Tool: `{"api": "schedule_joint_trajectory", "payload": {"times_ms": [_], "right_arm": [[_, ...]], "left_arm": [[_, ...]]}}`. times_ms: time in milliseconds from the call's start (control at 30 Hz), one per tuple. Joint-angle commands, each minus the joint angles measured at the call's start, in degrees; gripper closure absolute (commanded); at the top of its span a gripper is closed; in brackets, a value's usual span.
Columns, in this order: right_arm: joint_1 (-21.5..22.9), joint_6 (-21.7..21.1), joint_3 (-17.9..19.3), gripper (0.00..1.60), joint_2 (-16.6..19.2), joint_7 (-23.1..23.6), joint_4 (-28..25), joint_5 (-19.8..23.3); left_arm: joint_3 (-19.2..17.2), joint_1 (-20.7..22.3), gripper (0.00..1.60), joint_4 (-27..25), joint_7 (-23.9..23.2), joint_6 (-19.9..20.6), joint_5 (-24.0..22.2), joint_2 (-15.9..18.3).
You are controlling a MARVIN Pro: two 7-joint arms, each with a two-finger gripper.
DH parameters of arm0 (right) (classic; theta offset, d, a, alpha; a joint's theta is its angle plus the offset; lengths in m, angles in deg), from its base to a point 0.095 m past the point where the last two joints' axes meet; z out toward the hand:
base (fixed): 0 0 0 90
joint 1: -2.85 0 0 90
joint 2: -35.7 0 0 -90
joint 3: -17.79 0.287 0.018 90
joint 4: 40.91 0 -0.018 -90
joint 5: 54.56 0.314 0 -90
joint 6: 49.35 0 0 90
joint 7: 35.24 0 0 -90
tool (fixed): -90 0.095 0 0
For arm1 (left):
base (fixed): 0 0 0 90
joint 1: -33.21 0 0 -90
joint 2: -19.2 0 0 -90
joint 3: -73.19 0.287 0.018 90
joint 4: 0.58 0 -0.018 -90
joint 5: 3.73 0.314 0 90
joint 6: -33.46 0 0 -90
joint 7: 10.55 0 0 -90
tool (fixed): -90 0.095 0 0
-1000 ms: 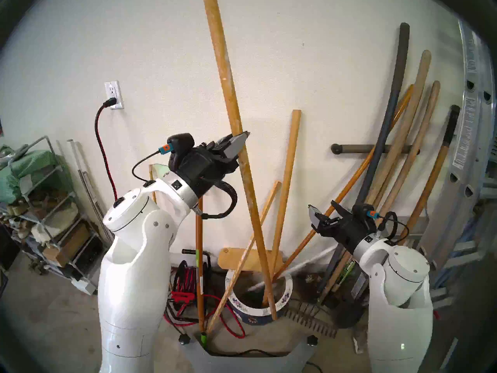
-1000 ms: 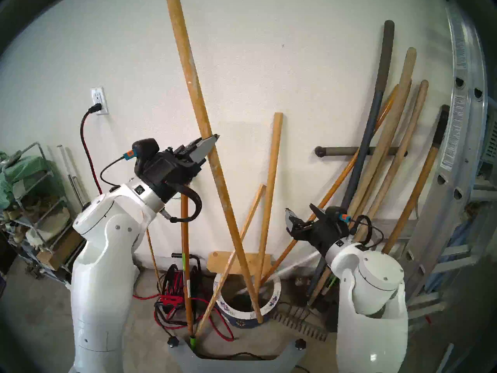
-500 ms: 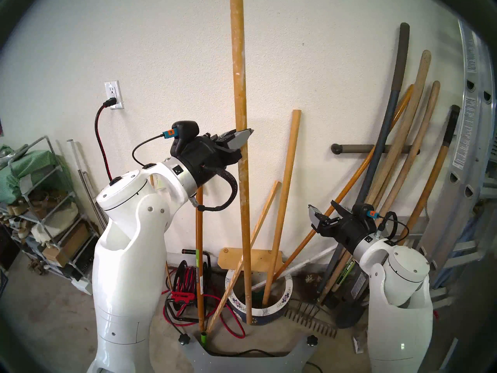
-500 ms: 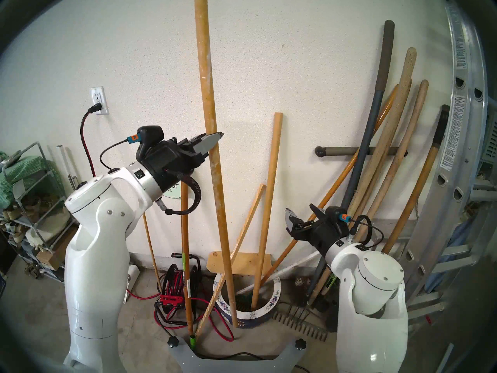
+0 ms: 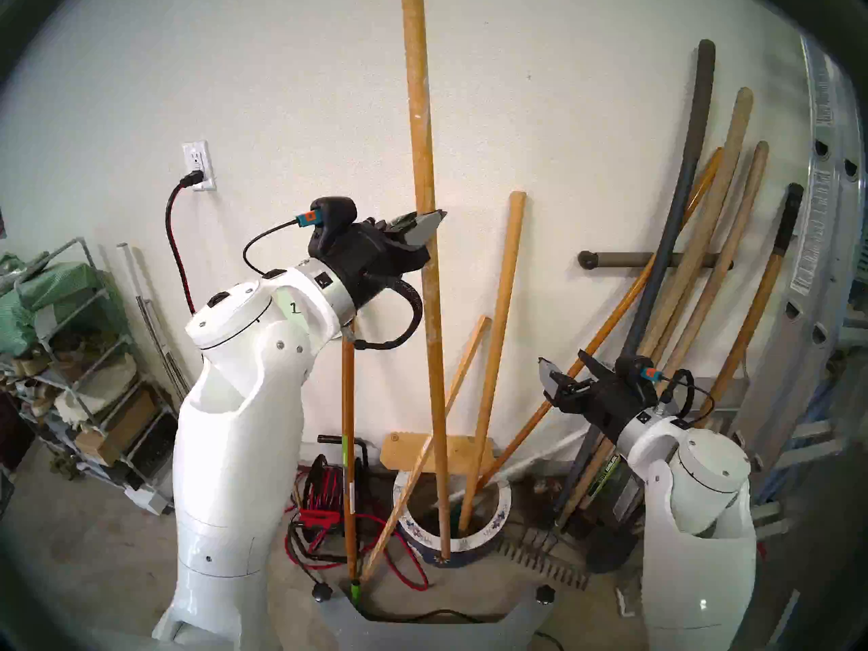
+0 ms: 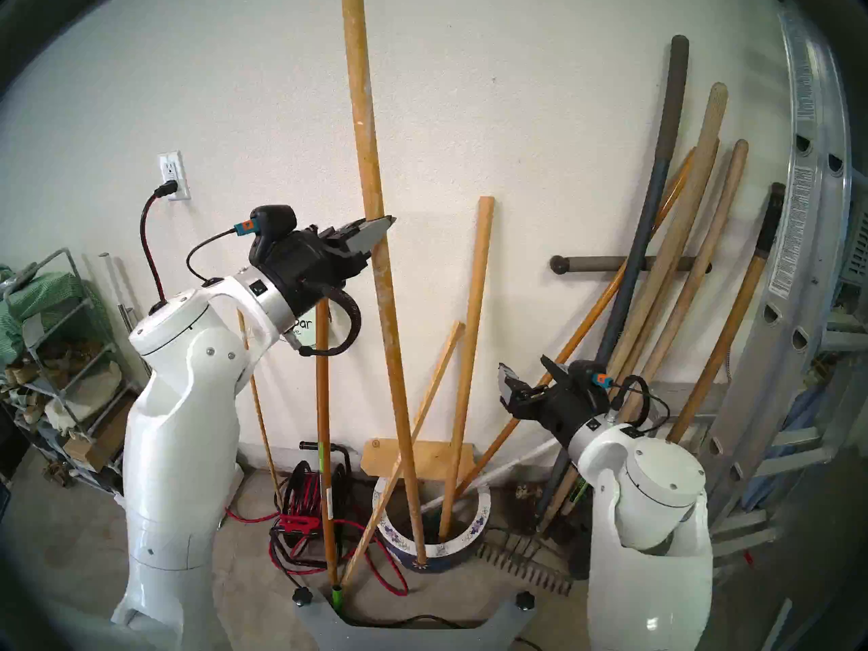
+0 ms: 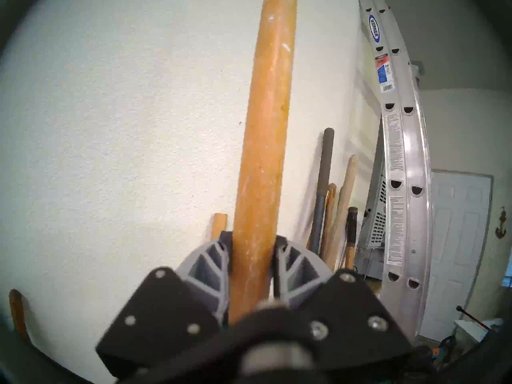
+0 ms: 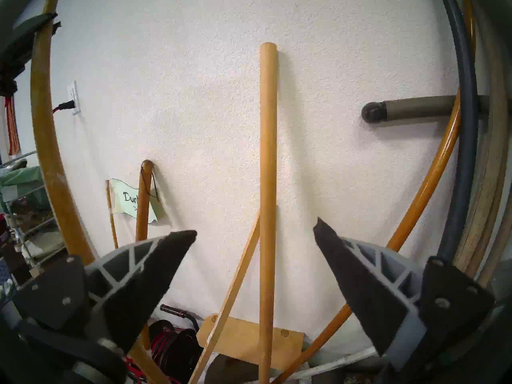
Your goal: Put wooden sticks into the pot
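The pot [image 5: 498, 525] sits on the floor, right in front of the robot's base. It is dark blue with a wide white rim and little flowers on it. A plain round dowel [image 5: 498, 335] stands in it and leans back on the wall. A thin square slat [image 5: 425, 452] lies across the pot's left rim, and its low end rests on the floor outside the pot, so it is not in yet.

The speckled pole [image 5: 428, 279] is the one being moved. The left end effector [image 5: 425, 227] is squeezed tight on it, part way up. In the left wrist view the two gray fingers [image 7: 213, 267] press on both sides of the wood. The pole stands almost straight up. Its bottom tip looks to be at the near edge of the pot, on the rim or just in front of it. I cannot tell which.

The right end effector [image 5: 566, 370] is wide open and holds nothing. It hangs off to the right of the pot.

To do this step well, I think the tip should go a bit farther back, over the dark hole, before the pole comes down. Keep the pole straight. Go slowly, so it does not knock the dowel or the slat.

Farther back, tool handles [image 5: 695, 269] lean on the wall, next to a ladder [image 5: 826, 222].
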Motion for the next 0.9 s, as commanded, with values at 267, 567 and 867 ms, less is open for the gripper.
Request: {"api": "schedule_joint_trajectory", "payload": {"times_ms": [267, 567, 867], "right_arm": [[0.01, -0.14, 0.01, 0.00, 0.15, 0.04, -0.06, -0.08], [0.01, -0.14, 0.01, 0.00, 0.15, 0.04, -0.06, -0.08], [0.01, -0.13, 0.01, 0.00, 0.14, 0.04, -0.06, -0.08]], "left_arm": [[2.80, 4.74, 1.60, 3.66, -1.67, -4.54, 3.87, 0.62], [3.80, 0.08, 1.60, 5.11, -1.22, -8.07, 5.00, -0.81], [4.51, -5.16, 1.60, 6.14, -1.62, -11.84, 7.47, 0.33]]}}
